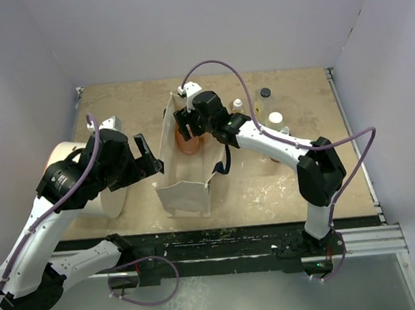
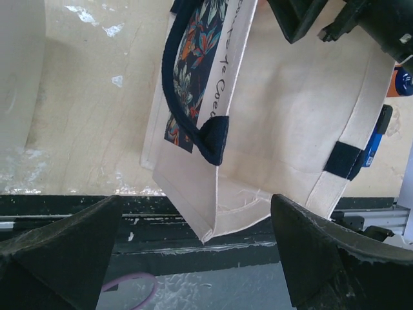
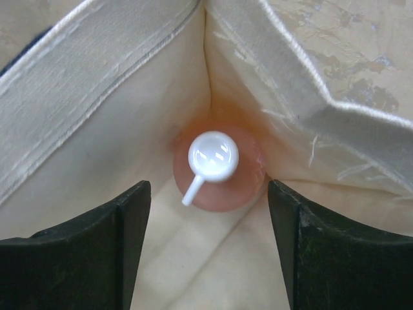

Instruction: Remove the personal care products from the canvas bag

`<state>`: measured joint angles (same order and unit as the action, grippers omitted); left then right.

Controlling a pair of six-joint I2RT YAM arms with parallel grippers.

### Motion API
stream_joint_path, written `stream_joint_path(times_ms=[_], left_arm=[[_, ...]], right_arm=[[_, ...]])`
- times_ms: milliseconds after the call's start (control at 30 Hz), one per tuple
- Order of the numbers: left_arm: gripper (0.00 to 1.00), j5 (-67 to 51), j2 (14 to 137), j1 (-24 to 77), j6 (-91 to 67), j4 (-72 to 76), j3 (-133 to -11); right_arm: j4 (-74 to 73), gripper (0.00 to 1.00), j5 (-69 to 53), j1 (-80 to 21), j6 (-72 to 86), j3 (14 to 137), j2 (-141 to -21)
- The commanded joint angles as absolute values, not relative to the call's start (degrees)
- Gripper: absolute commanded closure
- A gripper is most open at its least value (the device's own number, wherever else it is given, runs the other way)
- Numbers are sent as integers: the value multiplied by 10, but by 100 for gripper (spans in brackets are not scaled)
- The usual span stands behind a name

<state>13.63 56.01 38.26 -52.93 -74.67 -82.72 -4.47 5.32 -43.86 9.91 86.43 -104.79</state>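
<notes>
The beige canvas bag (image 1: 186, 172) stands open at mid-table; it also shows in the left wrist view (image 2: 284, 123). My right gripper (image 1: 191, 124) is open over the bag's far end. In the right wrist view (image 3: 210, 248) its fingers straddle the pink pump bottle (image 3: 222, 194), which stands in the bag's corner, without touching it. That bottle shows pink inside the bag (image 1: 189, 145). My left gripper (image 1: 149, 157) is open and empty beside the bag's left wall (image 2: 193, 258). The yellowish white-capped bottle (image 1: 237, 106), black-capped bottle (image 1: 265, 94) and olive-green bottle (image 1: 275, 119) stand on the table to the right. The orange-and-blue bottle (image 2: 401, 81) peeks out past the bag.
A large white cylinder (image 1: 88, 189) lies at the left, under my left arm. A flat blue-and-black tool (image 2: 377, 137) lies beside the bag's right wall. The bag's black strap handle (image 2: 187, 103) hangs down its left side. The table's front edge (image 1: 221, 231) runs close to the bag.
</notes>
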Motion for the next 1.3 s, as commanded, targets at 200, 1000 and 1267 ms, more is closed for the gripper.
stream_joint_path(times_ms=[200,1000,1267], left_arm=[[1,175,594,380,-467,-752,-898],[1,194,634,379,-378,-743,-936],[1,190,634,379,-391,-743,-934]], right_arm=[[-16,42,73,-438,120,933,-1109],[20,70,73,-440,58,912,-1137],[25,100,56,-439,48,922,-1107]])
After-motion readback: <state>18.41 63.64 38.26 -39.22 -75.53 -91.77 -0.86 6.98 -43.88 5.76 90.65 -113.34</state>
